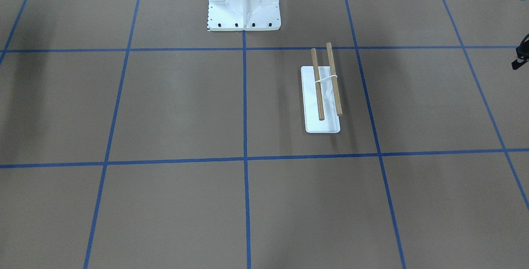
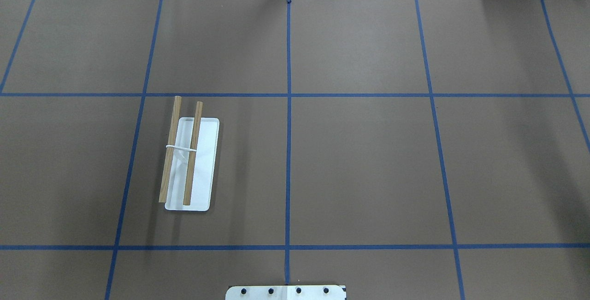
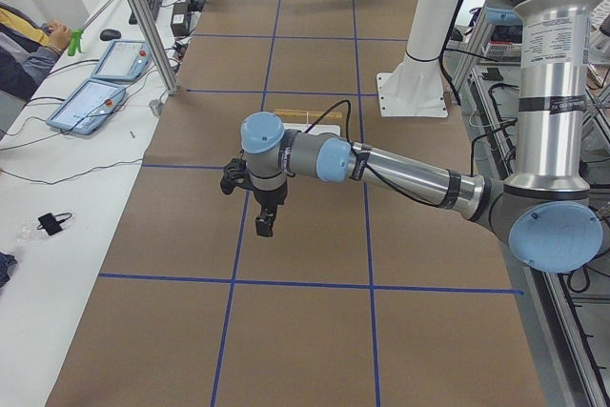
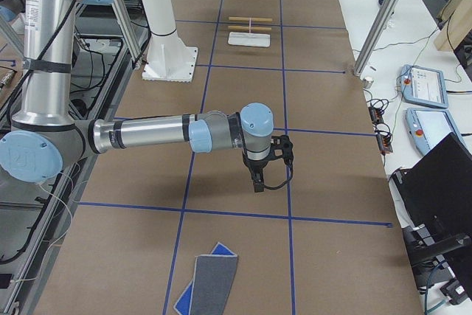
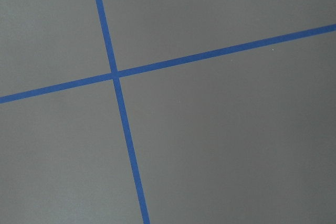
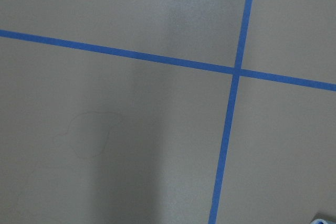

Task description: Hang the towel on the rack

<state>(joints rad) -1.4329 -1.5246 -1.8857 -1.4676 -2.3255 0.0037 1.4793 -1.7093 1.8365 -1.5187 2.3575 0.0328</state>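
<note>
Nearest the camera at the robot's right end, your towel lay flat on the table. It was well apart from the right gripper and further out toward that end than the gripper. Some of its blue reverse showed at one edge and a turned corner.

The right gripper hung above bare table, pointing down, with nothing in it. From this side view you could not tell whether its fingers were spread or pressed together. The same held for the left gripper, which also carried nothing.

The rack stood between the two grippers, nearer the left one, its dowels bare.

The cloth looked light, soft and limp, so it would likely sag and fold once lifted. You would do best to pinch it at the stitched edge, near a corner. The rack looked light enough to slide if the towel dragged on it.
</note>
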